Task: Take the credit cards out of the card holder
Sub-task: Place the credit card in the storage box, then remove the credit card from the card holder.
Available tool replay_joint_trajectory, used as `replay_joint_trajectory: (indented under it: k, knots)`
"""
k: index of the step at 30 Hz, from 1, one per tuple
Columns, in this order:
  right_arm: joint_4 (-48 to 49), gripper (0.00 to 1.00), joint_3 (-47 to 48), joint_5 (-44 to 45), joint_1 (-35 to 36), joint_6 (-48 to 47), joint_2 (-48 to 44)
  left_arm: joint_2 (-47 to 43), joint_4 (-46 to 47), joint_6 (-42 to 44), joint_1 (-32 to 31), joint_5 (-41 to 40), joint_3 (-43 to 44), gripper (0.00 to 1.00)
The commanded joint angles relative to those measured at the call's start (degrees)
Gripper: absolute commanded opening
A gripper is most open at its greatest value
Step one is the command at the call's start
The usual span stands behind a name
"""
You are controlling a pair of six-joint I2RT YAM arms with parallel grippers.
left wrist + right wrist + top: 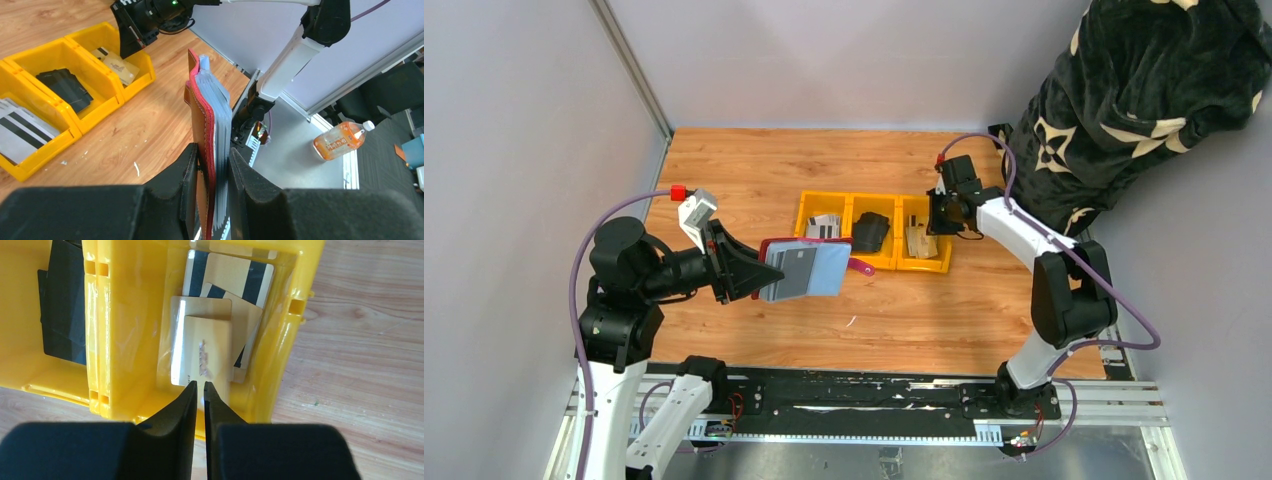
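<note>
Tan plastic credit card (202,347) lies face-up directly ahead of the right end effector (204,389), its near edge at the fingertips. It rests on a loose heap of black-striped cards (235,277) in the end compartment of the yellow three-part plastic bin (292,315). The jaws stand a thin slit apart; whether they have let the card go or pinch its edge cannot be told. A pile of flat black cards occupies the compartment to the left of the fingers. The left end effector (214,159) is clenched on the dark red leather-look card holder (199,125), gripped on edge above the wooden surface (150,125), with its pale blue-grey clear sleeves (220,107) fanned beyond the fingertips. The overhead view shows a grey card (796,265) in the outermost sleeve. Assessment: the step in hand is the deposit of the tan card, and the task is partly done, with at least one card left to draw. Recommended: part the right jaws fully before any retreat, then withdraw straight up, since the bin wall sits close to the right of the fingers. A thin card may cling to a pad and ride out of the bin, so separation should be confirmed first. The left grip should be firm, with the sleeve mouths presented toward the right arm for the next draw.
</note>
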Motion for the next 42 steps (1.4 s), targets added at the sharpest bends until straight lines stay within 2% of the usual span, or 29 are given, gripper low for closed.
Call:
replay_joint_trajectory:
  k: [1,6,9,11,13,15,18,20,22,25,29,31,38,42]
  knots:
    - [-1.75,0.16,1.14,3.19,0.75,-0.72,-2.38,-0.58,2.25,-0.66,0.03,1.09,1.48,0.00]
    - [-3.16,0.28,1.71,7.31,1.78,-0.32,-5.93,-0.63,2.14,-0.66,0.03,1.20,1.66,0.00]
    - [-3.11,0.35,2.81,5.59,2.96,0.56,-11.51,-0.66,2.26,-0.75,0.03,1.22,1.68,0.00]
    - [-2.00,0.48,3.68,1.50,4.75,1.41,-16.72,-0.55,2.20,-0.81,0.03,1.22,1.52,0.00]
    - [0.97,0.68,3.96,-4.02,6.47,3.00,-21.96,-0.52,2.33,-0.79,0.03,1.06,1.35,0.00]
    - [6.10,0.76,2.90,-11.70,8.16,7.33,-26.73,-0.52,2.63,-0.79,0.03,1.09,0.99,0.00]
    - [18.52,0.78,-0.73,-21.79,11.60,15.68,-32.14,-0.69,3.38,-1.16,0.03,1.33,0.41,0.00]
    - [27.04,0.79,-2.68,-25.01,14.79,19.43,-34.49,-0.69,3.71,-1.24,0.03,1.88,0.05,0.00]
    - [29.96,0.79,-3.13,-25.48,19.28,19.80,-35.21,-0.70,3.55,-0.80,0.03,2.16,-0.11,0.00]
    - [28.85,0.80,-1.01,-23.23,27.39,16.68,-34.43,-0.67,2.95,-0.03,0.03,2.11,-0.15,0.00]
    - [21.52,0.81,3.62,-11.59,38.65,5.92,-33.11,-1.07,2.45,0.21,0.03,2.22,0.17,0.00]
    - [20.45,0.81,3.91,-9.06,42.19,2.17,-32.28,-1.35,3.06,-0.62,0.03,3.20,0.31,0.00]
    - [24.56,0.85,1.21,-18.02,43.20,-2.15,-32.74,-1.77,3.72,-1.47,0.03,6.98,0.88,0.00]
    - [20.27,0.87,2.05,-16.15,43.20,-5.72,-33.98,-2.06,3.29,-1.17,0.03,7.97,0.96,0.00]
